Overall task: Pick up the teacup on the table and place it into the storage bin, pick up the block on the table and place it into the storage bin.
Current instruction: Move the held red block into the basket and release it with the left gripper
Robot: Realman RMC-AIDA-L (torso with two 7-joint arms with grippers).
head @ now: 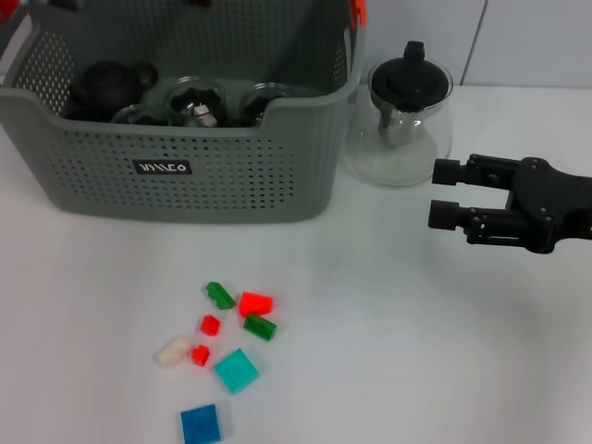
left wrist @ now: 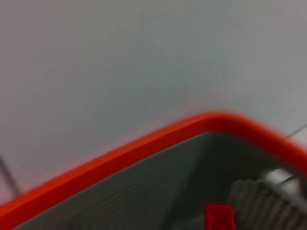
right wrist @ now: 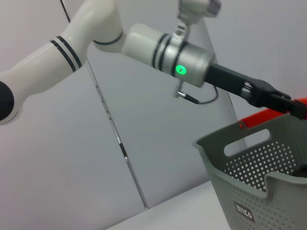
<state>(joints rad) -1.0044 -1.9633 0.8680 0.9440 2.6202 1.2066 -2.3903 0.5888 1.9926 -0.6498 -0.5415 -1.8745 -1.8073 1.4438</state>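
Note:
The grey-green perforated storage bin (head: 231, 199) stands at the back left of the white table, and its corner shows in the right wrist view (right wrist: 259, 167). Glass teacups (head: 194, 102) and a dark teapot (head: 106, 83) lie inside it. Several small blocks lie loose on the table in front: green (head: 220, 295), red (head: 255, 303), white (head: 173, 351), cyan (head: 237, 370) and blue (head: 201, 425). My right gripper (head: 433, 192) hovers at the right, open and empty, fingers pointing left towards the glass teapot. The left arm (right wrist: 192, 62) reaches high over the bin.
A glass teapot with a black lid (head: 400, 116) stands just right of the bin, close to my right gripper's fingertips. An orange rim (left wrist: 144, 143) fills the left wrist view, and an orange edge (head: 357, 11) shows behind the bin.

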